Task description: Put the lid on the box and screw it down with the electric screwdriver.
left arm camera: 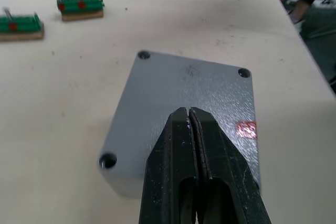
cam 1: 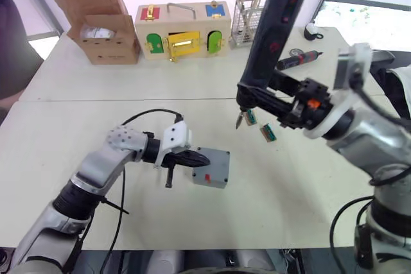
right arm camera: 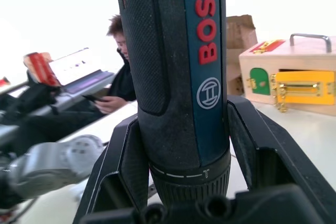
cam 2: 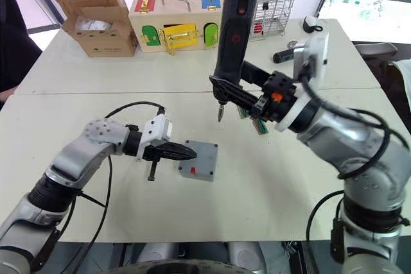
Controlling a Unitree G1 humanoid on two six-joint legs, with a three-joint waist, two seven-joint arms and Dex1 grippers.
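Lid (left arm camera: 189, 103) sits on box (cam 1: 215, 176) on counter (cam 1: 128, 88), closed left end effector (left arm camera: 190, 121) pressing it. Right end effector (cam 1: 286, 104) grips screwdriver (cam 2: 235, 36) upright, bit above counter beside box. Screws look undriven, screwing remains

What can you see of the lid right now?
The lid is a flat grey square of matt plastic with a recessed screw hole at each visible corner and a small red mark near one edge. It sits level on the box, closing it, on the white table. The shut fingers of the left gripper rest on its top. The electric screwdriver, held by the right gripper, hangs above and apart from it.
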